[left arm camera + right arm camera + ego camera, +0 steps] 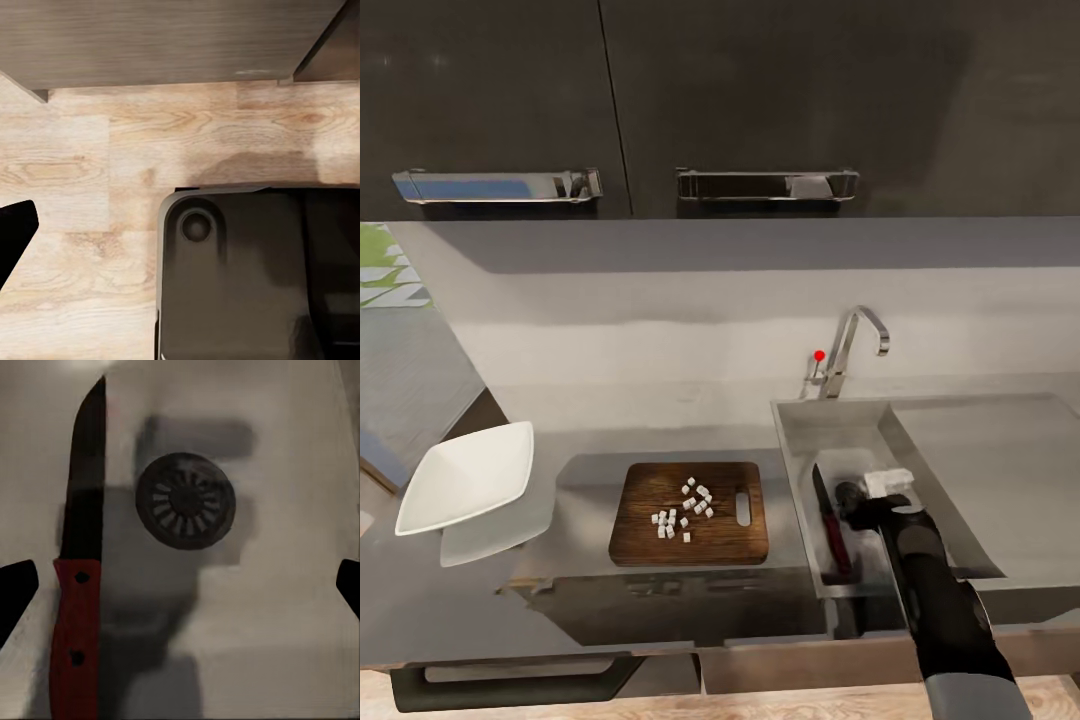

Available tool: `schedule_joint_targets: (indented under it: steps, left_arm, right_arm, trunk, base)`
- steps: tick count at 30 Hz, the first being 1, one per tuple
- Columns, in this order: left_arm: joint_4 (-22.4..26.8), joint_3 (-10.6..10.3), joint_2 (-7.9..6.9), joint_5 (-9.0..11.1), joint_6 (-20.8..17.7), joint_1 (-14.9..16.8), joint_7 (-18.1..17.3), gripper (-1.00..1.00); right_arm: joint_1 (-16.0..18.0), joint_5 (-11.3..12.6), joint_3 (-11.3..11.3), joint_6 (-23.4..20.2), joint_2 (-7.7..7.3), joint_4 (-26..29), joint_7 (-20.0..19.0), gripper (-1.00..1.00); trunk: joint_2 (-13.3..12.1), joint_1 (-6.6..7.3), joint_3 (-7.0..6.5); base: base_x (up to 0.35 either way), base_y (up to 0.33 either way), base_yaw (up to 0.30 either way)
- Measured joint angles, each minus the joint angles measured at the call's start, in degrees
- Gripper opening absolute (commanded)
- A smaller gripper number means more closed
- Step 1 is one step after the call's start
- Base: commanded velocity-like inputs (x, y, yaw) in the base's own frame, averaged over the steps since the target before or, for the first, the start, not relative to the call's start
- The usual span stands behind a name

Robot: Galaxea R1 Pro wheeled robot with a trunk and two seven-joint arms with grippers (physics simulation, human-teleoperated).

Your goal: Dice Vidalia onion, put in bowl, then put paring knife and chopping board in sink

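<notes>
The knife (79, 585) is seen flat on the sink (800, 470) floor, at nine o'clock from the drain (186, 500). The right gripper (180, 585) is held above it, fingers spread wide, gripping nothing. Onion dice (682, 508) lie on the board (645, 535); the bowl (465, 475) sits at its nine o'clock. The left gripper's state cannot be told.

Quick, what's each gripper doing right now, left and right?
Left gripper: cannot be told; one dark fingertip shows over the wooden floor.
Right gripper: open, empty, above the paring knife lying in the sink.
</notes>
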State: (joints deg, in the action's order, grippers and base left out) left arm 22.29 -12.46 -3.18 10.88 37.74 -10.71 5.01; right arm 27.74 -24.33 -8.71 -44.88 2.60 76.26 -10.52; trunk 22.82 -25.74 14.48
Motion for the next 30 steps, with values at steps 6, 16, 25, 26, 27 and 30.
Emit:
schedule_joint_targets:
  steps: [6, 16, 25, 26, 27, 30]
  left_arm:
    - [-0.04, 0.01, 0.00, 0.05, -0.02, 0.03, 0.00, 1.00]
    - [-0.08, 0.03, 0.00, 0.11, -0.02, -0.01, 0.13, 1.00]
    - [0.01, 0.03, 0.00, 0.11, -0.01, 0.01, 0.07, 1.00]
    - [0.01, 0.03, 0.00, 0.11, -0.02, 0.01, 0.05, 1.00]
    - [0.01, 0.03, 0.00, 0.09, -0.03, 0.00, 0.05, 1.00]
    - [0.01, 0.03, 0.00, 0.09, -0.01, -0.01, 0.06, 1.00]
  right_arm:
    - [-0.02, 0.07, -0.55, -10.34, 0.09, 15.75, -1.86, 1.00]
    - [-0.02, 0.06, -0.28, -11.09, 0.54, 16.92, -2.94, 1.00]
    - [-0.02, 0.15, -0.17, -11.08, 0.77, 16.76, -2.99, 1.00]
    - [-0.02, 0.14, -0.18, -11.08, 0.77, 16.75, -3.00, 1.00]
    - [-0.02, 0.15, -0.17, -11.08, 0.77, 16.74, -3.02, 1.00]
    - [-0.02, 0.15, -0.17, -11.08, 0.77, 16.74, -3.03, 1.00]
  trunk:
    - [-0.01, 0.00, 0.01]
    - [-0.01, -0.03, 0.00]
    - [-0.01, 0.00, 0.00]
    - [-0.01, 0.00, 0.00]
    - [-0.01, 0.00, 0.00]
    - [-0.01, 0.00, 0.00]
  base:
    - [-0.001, 0.000, 0.000]
    - [-0.244, 0.047, 0.000]
    - [-0.025, 0.287, 0.000]
    - [0.000, 0.304, 0.000]
    - [0.000, 0.304, 0.000]
    - [0.012, 0.304, 0.000]
